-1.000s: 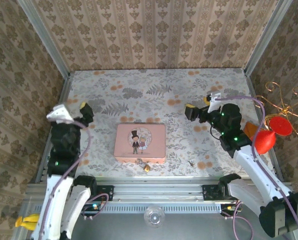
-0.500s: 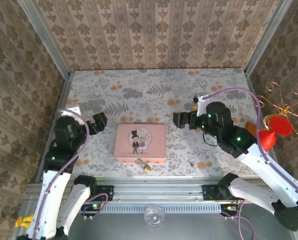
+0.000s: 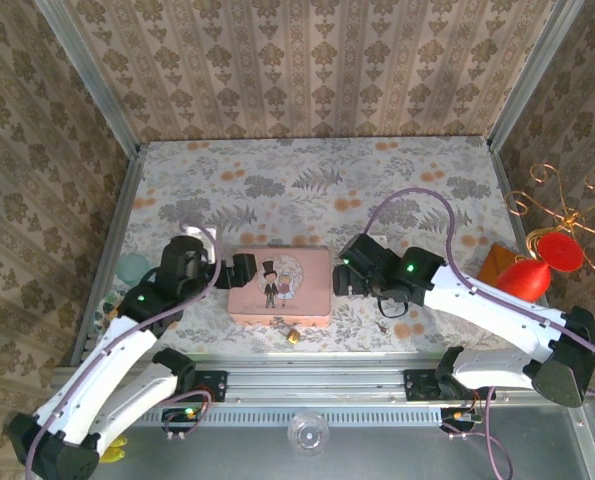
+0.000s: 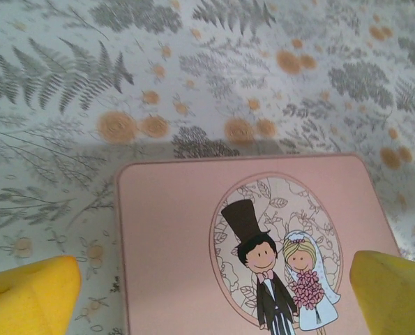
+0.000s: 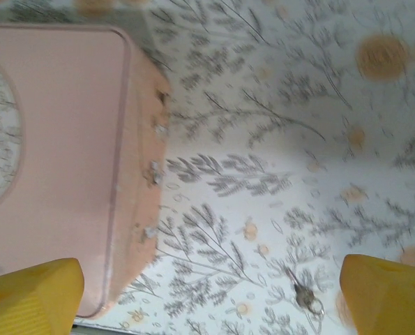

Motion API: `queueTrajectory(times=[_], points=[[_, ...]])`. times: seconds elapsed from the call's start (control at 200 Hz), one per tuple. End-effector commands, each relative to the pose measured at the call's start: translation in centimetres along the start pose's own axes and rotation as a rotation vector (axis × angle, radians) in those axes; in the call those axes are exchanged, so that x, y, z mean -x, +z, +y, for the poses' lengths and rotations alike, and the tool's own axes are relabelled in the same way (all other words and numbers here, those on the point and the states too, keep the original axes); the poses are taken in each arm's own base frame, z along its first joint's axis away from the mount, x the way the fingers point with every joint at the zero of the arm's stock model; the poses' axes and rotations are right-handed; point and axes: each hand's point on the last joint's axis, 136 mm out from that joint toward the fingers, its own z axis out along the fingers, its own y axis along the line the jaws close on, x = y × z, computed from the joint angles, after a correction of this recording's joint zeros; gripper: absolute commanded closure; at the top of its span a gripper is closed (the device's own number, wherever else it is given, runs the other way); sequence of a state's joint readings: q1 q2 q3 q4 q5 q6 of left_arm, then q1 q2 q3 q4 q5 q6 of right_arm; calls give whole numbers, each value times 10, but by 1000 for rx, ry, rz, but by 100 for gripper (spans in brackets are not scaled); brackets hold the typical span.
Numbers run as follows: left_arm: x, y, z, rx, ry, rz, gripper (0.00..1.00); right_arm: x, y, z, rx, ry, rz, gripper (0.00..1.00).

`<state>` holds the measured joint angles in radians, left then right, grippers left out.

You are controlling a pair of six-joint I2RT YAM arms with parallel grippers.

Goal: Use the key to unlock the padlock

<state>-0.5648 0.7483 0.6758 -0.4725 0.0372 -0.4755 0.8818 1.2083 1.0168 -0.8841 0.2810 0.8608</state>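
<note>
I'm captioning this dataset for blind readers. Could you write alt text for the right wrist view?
A tiny silvery key lies on the floral tablecloth, seen between the open yellow fingers of the right gripper. A pink tin sits at the left.

Bright, even light fills the top view; the table (image 3: 307, 180) looks pale and slightly washed out, with only soft, faint shadows. In the left wrist view a grey shadow band lies on the table just beyond the pink tin (image 4: 179, 230), which is sharp, while the yellow fingertips (image 4: 26, 296) are out of focus. The right wrist view is soft and blurred; the key (image 5: 303, 292) is a faint smudge.
</note>
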Motion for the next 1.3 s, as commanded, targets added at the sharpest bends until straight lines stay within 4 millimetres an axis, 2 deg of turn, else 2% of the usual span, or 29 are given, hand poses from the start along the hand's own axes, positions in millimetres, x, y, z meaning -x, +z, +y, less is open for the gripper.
queueTrajectory(times=[0.0, 0.125, 0.28, 0.465, 0.645, 0.835, 1.295], points=[[12, 6, -13, -37, 9, -54, 0, -40, 13, -37, -143, 113, 114, 7], [13, 12, -17, -52, 33, -45, 0, -62, 27, -52, -204, 161, 166, 15], [12, 13, -17, -51, 47, -46, 0, -78, 40, -76, -302, 186, 177, 21], [7, 15, -14, -43, 56, -36, 0, -100, 66, -81, -260, 272, 244, 31], [5, 16, -15, -50, 56, -29, 0, -110, 76, -90, -230, 358, 254, 44], [6, 17, -15, -52, 56, -26, 0, -112, 79, -93, -211, 387, 253, 55], [10, 18, -18, -59, 37, -33, 0, -117, 92, -77, -170, 384, 292, 70]])
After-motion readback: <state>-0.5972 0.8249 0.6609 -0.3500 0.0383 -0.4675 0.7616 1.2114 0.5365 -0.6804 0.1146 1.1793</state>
